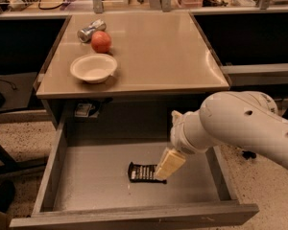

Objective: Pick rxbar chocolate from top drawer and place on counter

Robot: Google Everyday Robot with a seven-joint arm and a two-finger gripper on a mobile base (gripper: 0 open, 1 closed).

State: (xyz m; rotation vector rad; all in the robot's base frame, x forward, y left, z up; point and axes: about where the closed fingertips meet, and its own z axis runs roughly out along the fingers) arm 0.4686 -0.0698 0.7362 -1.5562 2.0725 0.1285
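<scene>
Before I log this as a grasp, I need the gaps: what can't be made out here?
Camera view only:
- The gripper, low in the top drawer, covers the rxbar chocolate at its right end; contact hidden.
- Too small to read: its lettering.
- Shadowed under the counter: pale packet.
- Cut off by the right edge: arm.

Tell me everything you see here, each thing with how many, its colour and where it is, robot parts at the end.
counter: one, tan, above the open drawer
bowl: one, white, front left of the counter
apple: one, red, just behind the bowl
can: one, silver, lying on its side next to the apple
top drawer: one, grey, pulled open below the counter
rxbar chocolate: one, black, flat on the drawer floor near the middle
packet: one, pale, back left corner of the drawer
arm: one, white, reaching in from the right
pincer: one, yellowish, down in the drawer at the bar's right end
</scene>
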